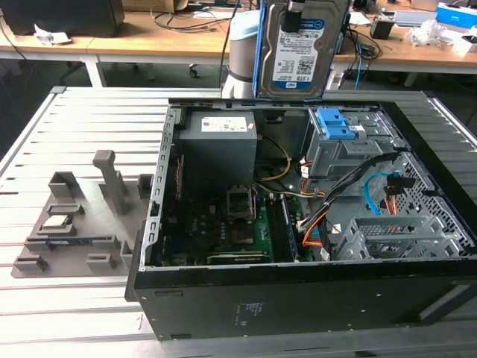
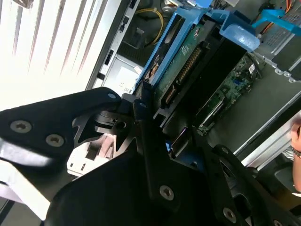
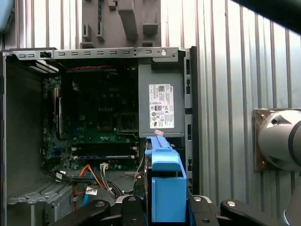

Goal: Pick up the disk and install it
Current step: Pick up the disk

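Note:
The disk point(image 1: 298, 56) hangs upright in the air above the back edge of the open computer case point(image 1: 298, 298), its white-and-blue label facing the exterior camera and blue rails along its sides. My gripper point(image 1: 296, 7) holds it from above, shut on it. In the second wrist view the black fingers point(image 2: 141, 117) clamp the disk point(image 2: 188, 61), whose green circuit board and blue rail show. In the first wrist view the blue rail of the disk point(image 3: 164, 188) stands between the fingers point(image 3: 127, 202), over the case interior.
Inside the case sit a grey metal cage with blue latches point(image 1: 335, 138), a grey power-supply box point(image 1: 220, 145), the motherboard point(image 1: 238, 224), loose cables point(image 1: 373, 194) and a lower cage point(image 1: 395, 235). A grey fixture tray point(image 1: 82, 216) lies at the exterior view's left. A hand point(image 2: 296, 136) shows at an edge.

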Robot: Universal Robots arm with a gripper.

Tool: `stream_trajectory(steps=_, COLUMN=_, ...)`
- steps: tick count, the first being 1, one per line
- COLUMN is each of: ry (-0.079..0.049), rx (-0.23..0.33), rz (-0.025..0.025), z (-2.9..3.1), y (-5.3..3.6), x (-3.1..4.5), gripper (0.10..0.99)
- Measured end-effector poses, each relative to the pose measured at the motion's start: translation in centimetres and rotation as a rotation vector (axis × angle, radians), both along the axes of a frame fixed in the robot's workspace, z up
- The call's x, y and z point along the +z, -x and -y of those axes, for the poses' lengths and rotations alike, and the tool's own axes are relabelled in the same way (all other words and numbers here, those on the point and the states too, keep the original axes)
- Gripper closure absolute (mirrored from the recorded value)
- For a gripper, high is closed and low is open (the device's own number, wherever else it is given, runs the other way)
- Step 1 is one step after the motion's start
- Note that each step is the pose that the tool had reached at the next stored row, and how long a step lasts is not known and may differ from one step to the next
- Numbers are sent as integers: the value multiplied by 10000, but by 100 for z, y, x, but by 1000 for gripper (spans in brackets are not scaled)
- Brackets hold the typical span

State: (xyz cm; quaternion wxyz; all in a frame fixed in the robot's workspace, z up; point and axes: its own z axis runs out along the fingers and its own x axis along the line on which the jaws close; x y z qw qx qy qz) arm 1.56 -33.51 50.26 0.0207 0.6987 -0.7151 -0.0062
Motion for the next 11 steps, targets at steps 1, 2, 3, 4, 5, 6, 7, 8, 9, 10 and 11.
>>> stream_trajectory(steps=1, ry=1, rx=-2, rz=-1, z=-1, y=-52, x=1, gripper=722)
stream_trajectory(steps=2, ry=0, rx=1, rz=0, z=-2, y=-86, x=1, gripper=722)
stream_trajectory(steps=3, ry=0, rx=-1, rz=0, z=-3, y=-152, x=0, gripper=722)
stream_trajectory(steps=4, ry=0, rx=1, rz=0, z=-5, y=-201, x=0, gripper=722)
stream_trajectory(steps=5, ry=0, rx=-1, rz=0, z=-6, y=-242, x=1, gripper=722)
stream_trajectory(steps=6, ry=0, rx=0, rz=0, z=-6, y=-276, x=1, gripper=722)
stream_trajectory(steps=7, ry=0, rx=-1, rz=0, z=-7, y=-316, x=1, gripper=722)
stream_trajectory(steps=8, ry=1, rx=-1, rz=0, z=-8, y=-350, x=1, gripper=722)
stream_trajectory(steps=9, ry=-1, rx=1, rz=1, z=-9, y=-393, x=0, gripper=722)
stream_trajectory(steps=10, ry=0, rx=-1, rz=0, z=-10, y=-422, x=0, gripper=722)
stream_trajectory(steps=11, ry=1, rx=0, rz=0, z=-11, y=-469, x=1, gripper=722)
